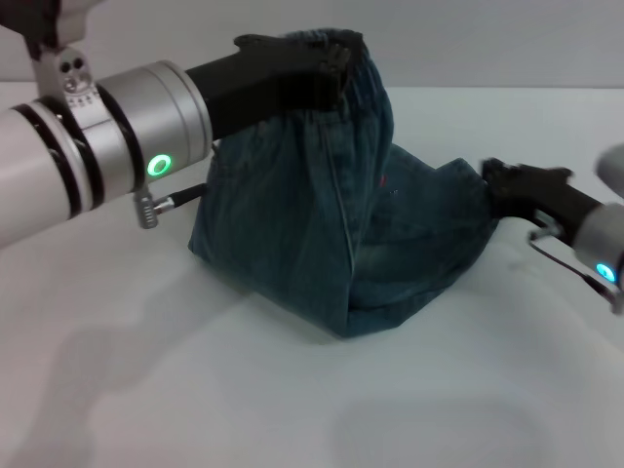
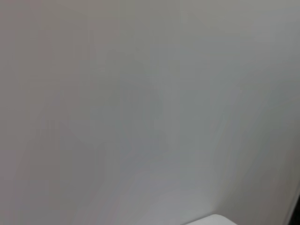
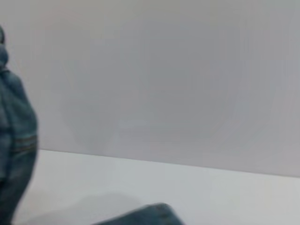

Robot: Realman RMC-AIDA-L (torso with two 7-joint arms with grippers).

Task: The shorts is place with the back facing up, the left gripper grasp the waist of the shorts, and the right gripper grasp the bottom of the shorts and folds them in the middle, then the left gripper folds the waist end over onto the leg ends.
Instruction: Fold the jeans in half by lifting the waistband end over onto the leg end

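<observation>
Your left hand (image 1: 336,60) is clamped on the waist of the shorts (image 1: 353,49), lifting it above the desk (image 1: 175,390). Your right hand (image 1: 495,177) pinches the shorts (image 1: 331,234) at their low right edge, on the desk.

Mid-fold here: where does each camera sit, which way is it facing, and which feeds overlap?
Head view: on the head, looking down at the white table; shows the left gripper lifting the waist of the shorts, the right gripper at their far side.
Left wrist view: faces a blank pale surface; no arm shows.
Right wrist view: faces the wall over the table; denim at its edge, shared with the head view.
</observation>
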